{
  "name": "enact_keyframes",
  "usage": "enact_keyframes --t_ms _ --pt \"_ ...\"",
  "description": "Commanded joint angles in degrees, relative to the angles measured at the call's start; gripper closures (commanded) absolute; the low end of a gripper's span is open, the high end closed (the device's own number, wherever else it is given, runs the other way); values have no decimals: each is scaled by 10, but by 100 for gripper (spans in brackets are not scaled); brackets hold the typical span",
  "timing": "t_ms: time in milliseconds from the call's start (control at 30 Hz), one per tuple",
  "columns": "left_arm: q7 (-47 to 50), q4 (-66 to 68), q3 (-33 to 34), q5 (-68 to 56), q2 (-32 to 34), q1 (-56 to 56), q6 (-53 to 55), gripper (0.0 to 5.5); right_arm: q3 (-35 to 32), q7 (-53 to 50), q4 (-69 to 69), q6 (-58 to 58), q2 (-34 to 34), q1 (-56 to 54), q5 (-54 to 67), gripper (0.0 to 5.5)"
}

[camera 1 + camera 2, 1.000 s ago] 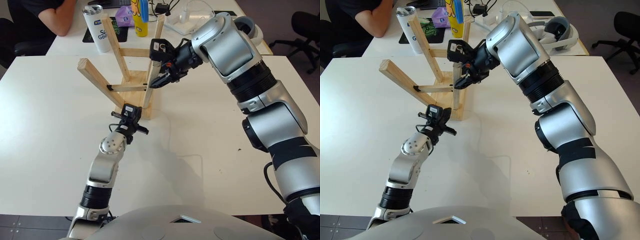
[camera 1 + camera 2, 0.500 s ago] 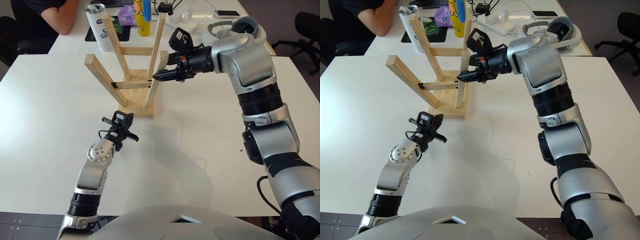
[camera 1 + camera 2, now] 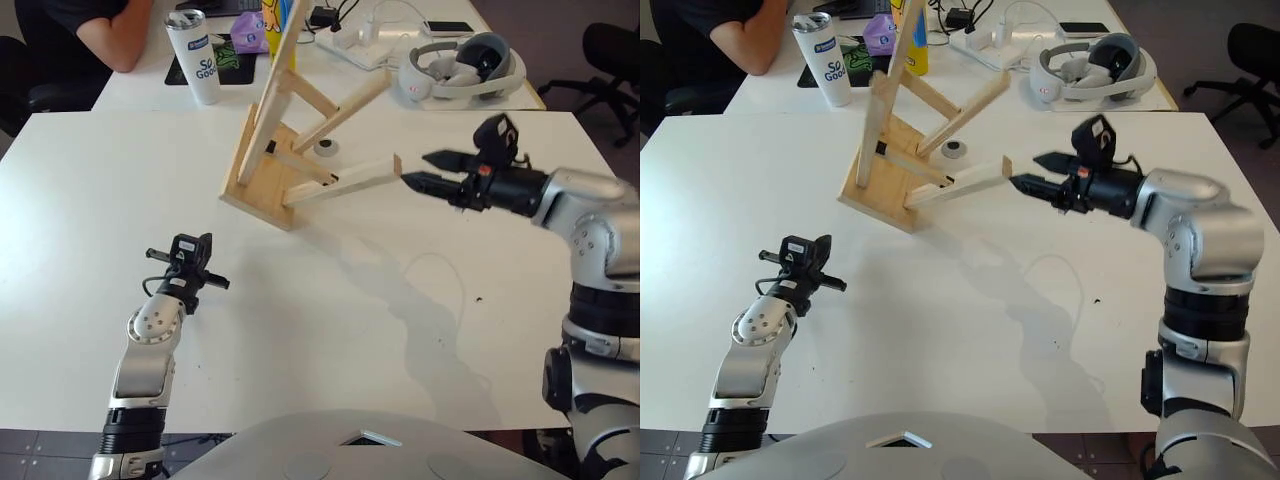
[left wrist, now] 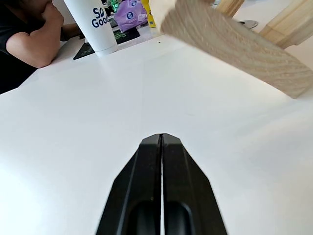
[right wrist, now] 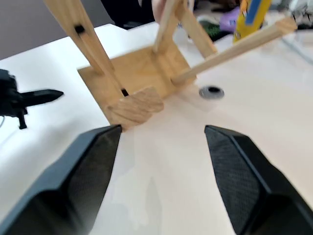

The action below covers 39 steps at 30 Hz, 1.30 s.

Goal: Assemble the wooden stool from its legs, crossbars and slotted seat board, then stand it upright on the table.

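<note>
The stool [image 3: 262, 178] has tipped rightward (seat edge down); right pincer [image 3: 413, 168], spread empty, pulled back, left pincer [image 4: 161, 139] closed empty.

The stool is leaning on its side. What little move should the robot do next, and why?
Probably ease the right hand forward and close on the nearest leg. The stool leans on one edge, that leg's end sits before the open hand, and the shut left hand rests farther off.

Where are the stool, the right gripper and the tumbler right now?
stool [image 3: 264, 190]: left eye view, on the tilted seat board.
right gripper [image 3: 413, 167]: left eye view, midway between its open fingertips.
tumbler [image 3: 192, 55]: left eye view, on its white body.
</note>
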Motion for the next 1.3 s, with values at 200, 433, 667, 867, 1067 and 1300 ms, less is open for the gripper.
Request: enact_keyframes --t_ms 200,433,667,867,1067,1300 --pt "-5 27 -12 0 -7 -11 22 550 -39 -102 -29 -4 108 -87 82 233" --pt "-20 47 -12 -3 4 -41 19 550 -37 -115 -38 -4 84 -82 100 233" --pt "-12 56 -13 30 26 -106 -1 550 -67 -173 19 -71 64 -27 46 233" --pt "-27 3 -37 72 55 -181 2 550 -9 -171 15 -103 65 53 18 233" --pt "-57 -3 -30 8 23 -202 87 519 18 -179 17 -118 73 54 11 231" --pt "-60 29 43 -132 -49 -200 122 418 51 -179 20 -122 90 49 14 231"
